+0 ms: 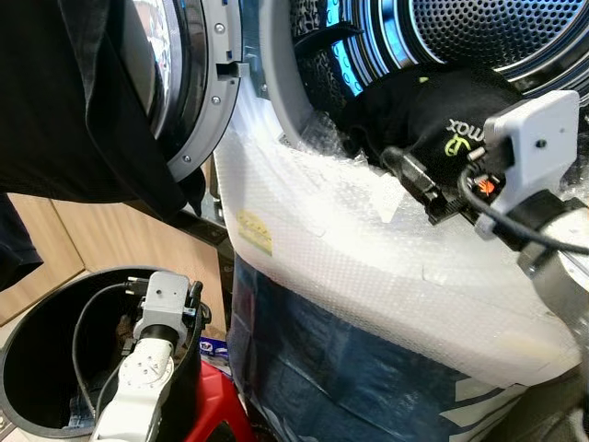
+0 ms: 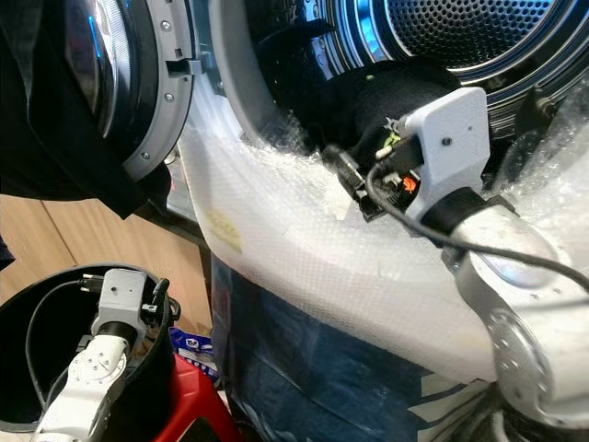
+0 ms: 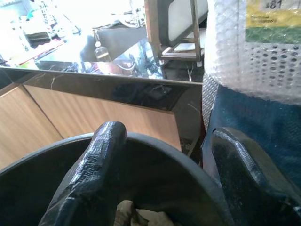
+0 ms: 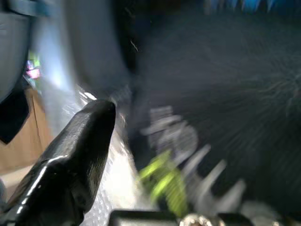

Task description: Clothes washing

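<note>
A black garment (image 1: 442, 110) with a green and white logo lies in the mouth of the washer drum (image 1: 497, 32). My right gripper (image 1: 419, 184) reaches into that opening, right at the garment's lower edge. The blurred right wrist view shows one black finger (image 4: 75, 150) off to the side with the logo cloth (image 4: 188, 155) beside it, so the jaws stand open. My left gripper (image 3: 164, 179) is at the mouth of a black bucket (image 1: 28, 350), open, with a bit of pale cloth (image 3: 136, 216) below the fingers.
The washer door (image 1: 198, 83) stands open to the left, with a dark cloth (image 1: 64, 101) hanging in front of it. Bubble wrap (image 1: 368, 239) covers the washer's front above a blue panel (image 1: 322, 368). A red object (image 1: 216, 414) sits by the bucket. Wooden cabinets (image 3: 70, 113) stand behind it.
</note>
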Motion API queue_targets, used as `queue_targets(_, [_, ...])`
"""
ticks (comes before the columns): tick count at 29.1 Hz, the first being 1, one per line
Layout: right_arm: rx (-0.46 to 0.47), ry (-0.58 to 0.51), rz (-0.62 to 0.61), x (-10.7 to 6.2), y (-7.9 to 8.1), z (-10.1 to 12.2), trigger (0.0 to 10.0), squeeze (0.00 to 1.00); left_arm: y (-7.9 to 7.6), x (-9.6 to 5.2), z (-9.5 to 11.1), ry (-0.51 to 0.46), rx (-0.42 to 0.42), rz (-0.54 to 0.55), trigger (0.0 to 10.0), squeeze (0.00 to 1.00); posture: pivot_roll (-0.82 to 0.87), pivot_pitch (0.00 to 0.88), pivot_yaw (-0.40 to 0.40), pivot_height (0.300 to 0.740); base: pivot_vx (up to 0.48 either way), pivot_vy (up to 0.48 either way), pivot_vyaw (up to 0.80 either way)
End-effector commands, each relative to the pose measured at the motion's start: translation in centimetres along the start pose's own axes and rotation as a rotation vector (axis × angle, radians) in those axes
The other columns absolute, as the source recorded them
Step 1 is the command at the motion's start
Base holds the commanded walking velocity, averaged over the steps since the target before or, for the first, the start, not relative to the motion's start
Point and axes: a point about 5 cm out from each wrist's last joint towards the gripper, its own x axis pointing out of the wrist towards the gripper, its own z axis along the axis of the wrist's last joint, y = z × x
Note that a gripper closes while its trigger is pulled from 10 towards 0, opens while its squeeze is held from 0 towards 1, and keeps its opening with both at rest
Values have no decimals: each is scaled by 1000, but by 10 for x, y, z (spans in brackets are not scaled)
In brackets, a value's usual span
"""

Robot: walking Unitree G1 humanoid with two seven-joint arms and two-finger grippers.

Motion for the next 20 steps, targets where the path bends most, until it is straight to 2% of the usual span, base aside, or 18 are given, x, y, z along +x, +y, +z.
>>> queue_targets(1, [56, 53, -47, 0, -3, -11, 10000, 0, -2, 1, 1, 2, 0, -7, 10000, 0, 6, 8, -7, 740, 0, 0, 0])
queue_targets(3, [138, 69, 11, -1, 15, -18, 10000, 0, -3, 1, 2, -2, -5, -9, 10000, 0, 1, 2, -7, 740, 0, 0, 0])
queue_targets(4, [138, 69, 11, -1, 15, -18, 10000, 0, -3, 1, 2, -2, -5, -9, 10000, 0, 1, 2, -7, 740, 0, 0, 0])
queue_targets(6, [210, 73, 81, -7, 33, -22, 10000, 0, -5, -2, 0, -3, -6, -19, 10000, 0, 8, 0, -15, 740, 0, 0, 0])
queue_targets(9, [246, 27, 121, -14, 35, -18, 10000, 0, -6, -4, -1, -3, -7, -21, 10000, 0, 11, 0, -20, 740, 0, 0, 0])
queue_targets(10, [246, -41, 174, -22, 34, -12, 10000, 0, -6, -6, -2, -2, -10, -21, 10000, 0, 8, 0, -23, 740, 0, 0, 0])
queue_targets(11, [225, -63, 221, -30, 34, -12, 10000, 0, -7, -7, -3, 1, -11, -25, 10000, 0, 4, 0, -23, 740, 0, 0, 0])
queue_targets(15, [145, 7, 252, -43, 31, -28, 10000, 0, -10, -8, -5, 7, -14, -36, 10000, 0, -4, 0, -27, 740, 0, 0, 0])
queue_targets(20, [186, -13, 311, -55, 35, -28, 10000, 0, -11, -7, -4, 5, -20, -35, 10000, 0, -22, 0, -27, 740, 0, 0, 0])
